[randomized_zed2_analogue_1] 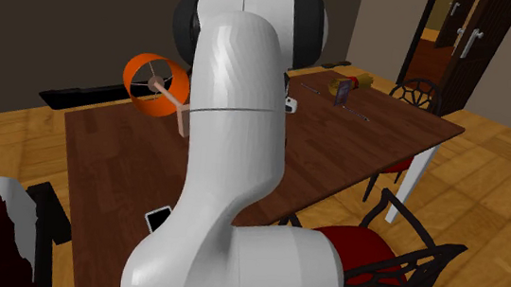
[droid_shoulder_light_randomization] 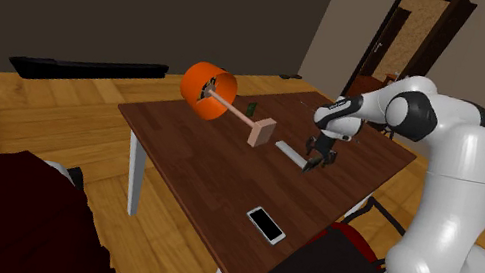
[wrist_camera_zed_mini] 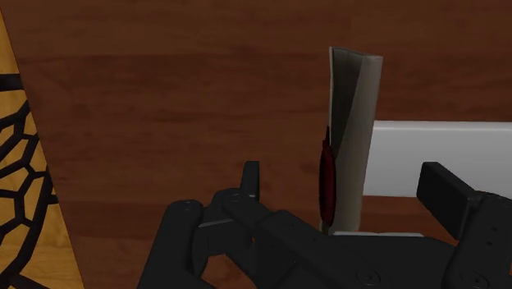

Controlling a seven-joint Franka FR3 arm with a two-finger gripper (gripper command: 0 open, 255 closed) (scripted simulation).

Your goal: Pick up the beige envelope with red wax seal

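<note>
The wrist view gives you the detail: the envelope [wrist_camera_zed_mini: 357,123], greyish-beige with a red seal [wrist_camera_zed_mini: 326,176], sits edge-on between the fingers of the hand [wrist_camera_zed_mini: 345,176], which are spread wide and not touching it. In the shoulder view the hand is low over the table [droid_shoulder_light_randomization: 207,155], beside a white slab [droid_shoulder_light_randomization: 289,150].

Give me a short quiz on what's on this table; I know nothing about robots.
1. True or false: the orange lamp stands upright on the table.
2. Which lies nearest the robot's stand? A) smartphone B) lamp C) envelope
3. What colour is the seal on the envelope between the tool's open fingers?
Key: 1 false, the lamp lies on its side; 2 A; 3 red.
</note>
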